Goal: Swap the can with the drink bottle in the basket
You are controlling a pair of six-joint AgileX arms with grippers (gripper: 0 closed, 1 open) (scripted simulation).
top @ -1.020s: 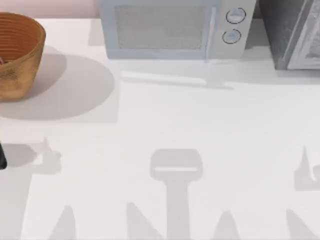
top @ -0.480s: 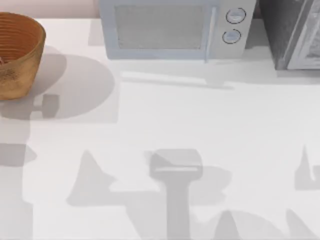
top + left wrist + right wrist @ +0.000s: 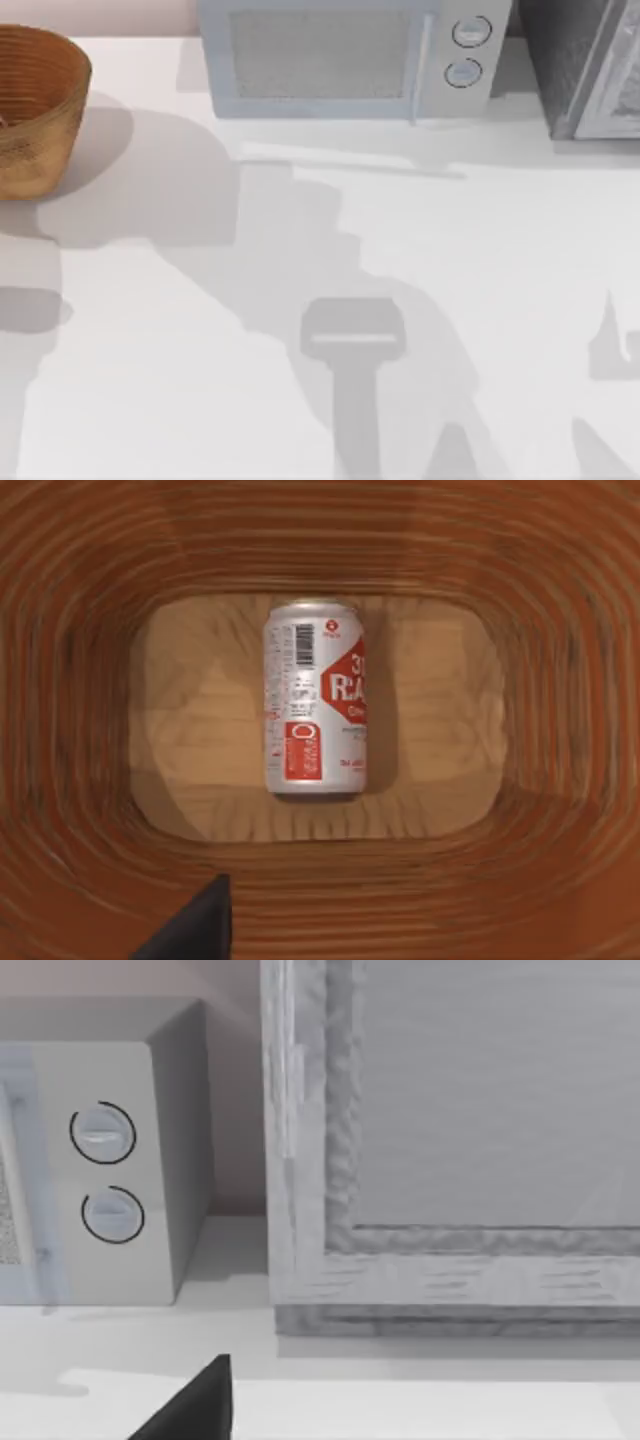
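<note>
Left claw fingertip point(image 3: 195, 925) cropped, can point(image 3: 314, 697) inside basket point(image 3: 80, 680)

Round woven bowl-shaped basket point(image 3: 35, 105) sitting at upper left of top view, on white table point(image 3: 300, 280). Small white red-labelled can-like container point(image 3: 313, 698) lying inside basket, on floor. Pale boxy microwave point(image 3: 345, 55) standing upper centre, grey textured cabinet point(image 3: 585, 65) standing upper right.

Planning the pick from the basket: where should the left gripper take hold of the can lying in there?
Probably across the middle of the can, from straight above. It lies on its side on the basket floor, so its round flanks are free.
</note>
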